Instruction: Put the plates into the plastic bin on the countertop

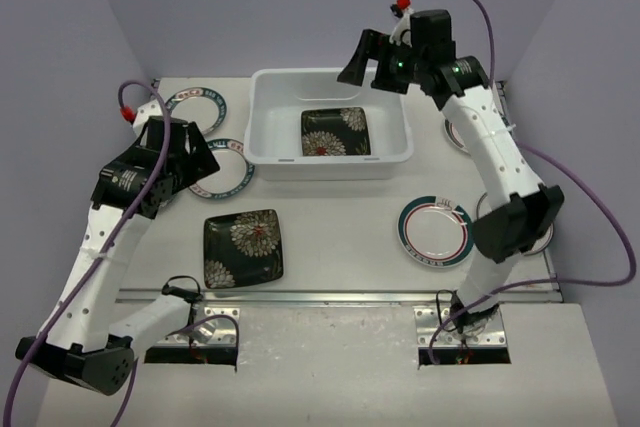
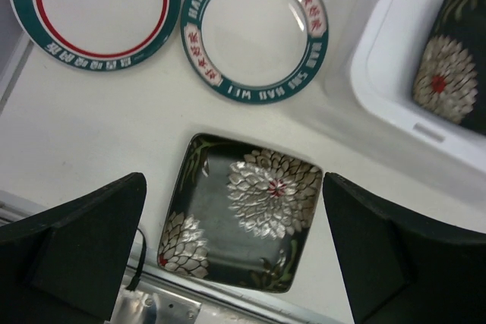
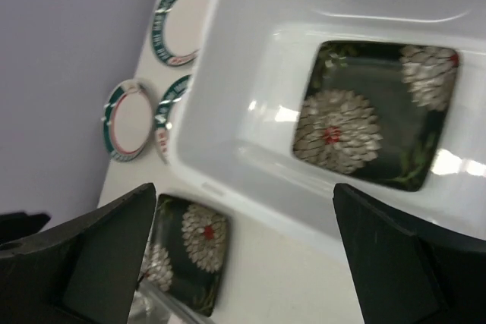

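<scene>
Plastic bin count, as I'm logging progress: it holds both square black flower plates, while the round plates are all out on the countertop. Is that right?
No. The plastic bin holds only one square black flower plate; the other square plate lies on the countertop in front of it, as the top external view shows. The round plates are all out on the countertop.

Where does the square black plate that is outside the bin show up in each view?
Top external: square black plate left of centre, on the near side of the plastic bin.
Left wrist: the plate is at bottom centre.
Right wrist: the plate is at bottom left.
Shared landmark: the plastic bin, holding the other square plate.
</scene>
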Available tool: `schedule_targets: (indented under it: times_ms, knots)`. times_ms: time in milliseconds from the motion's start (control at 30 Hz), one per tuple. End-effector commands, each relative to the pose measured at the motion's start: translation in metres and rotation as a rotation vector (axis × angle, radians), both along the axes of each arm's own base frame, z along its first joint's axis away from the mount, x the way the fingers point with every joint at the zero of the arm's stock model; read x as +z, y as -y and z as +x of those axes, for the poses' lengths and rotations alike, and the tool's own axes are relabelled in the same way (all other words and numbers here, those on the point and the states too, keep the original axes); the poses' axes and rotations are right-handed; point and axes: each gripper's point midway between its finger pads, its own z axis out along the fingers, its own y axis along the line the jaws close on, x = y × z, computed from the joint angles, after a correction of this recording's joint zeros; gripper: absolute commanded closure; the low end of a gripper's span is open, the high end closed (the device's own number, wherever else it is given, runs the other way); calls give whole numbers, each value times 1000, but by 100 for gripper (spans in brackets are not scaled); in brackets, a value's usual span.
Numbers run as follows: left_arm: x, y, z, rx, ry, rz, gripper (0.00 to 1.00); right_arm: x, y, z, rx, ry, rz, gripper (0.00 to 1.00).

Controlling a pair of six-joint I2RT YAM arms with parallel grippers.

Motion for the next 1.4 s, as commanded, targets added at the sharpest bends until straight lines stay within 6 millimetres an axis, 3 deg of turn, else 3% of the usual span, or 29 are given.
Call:
schedule_targets:
  times_ms: [0,100,200,267,367,467,633,800,833,933,1133,1267,1367]
  knots:
    - [56,-11,-1,127,168,-38,0,-43,-64,-100,143,-126,26,1]
    - [75,-14,-5,142,220,-51,0,-62,-103,-163,248,-172,233,1]
    - [86,-13,-8,133,242,-63,0,-83,-135,-224,350,-125,277,1]
    - [89,-10,-10,119,246,-77,0,-112,-148,-243,366,-106,250,1]
    - [92,-1,-9,70,247,-108,0,-149,-162,-257,355,-142,197,3]
    - [89,5,-10,25,230,-115,0,-191,-167,-258,317,-202,164,6]
    - [72,11,-17,-12,187,-124,0,-236,-171,-248,258,-231,114,7]
    - [45,17,-24,-45,108,-134,0,-280,-186,-247,291,-291,72,21]
    - [45,17,-24,-46,106,-134,0,-278,-189,-246,295,-290,83,24]
    - [36,17,-28,-59,88,-126,0,-300,-191,-249,296,-326,75,37]
    - [17,31,-29,-123,40,-166,0,-341,-177,-252,208,-412,34,62]
    - [12,31,-31,-128,25,-162,0,-365,-163,-260,131,-489,15,66]
    - [12,31,-31,-132,25,-162,0,-375,-163,-265,130,-524,30,68]
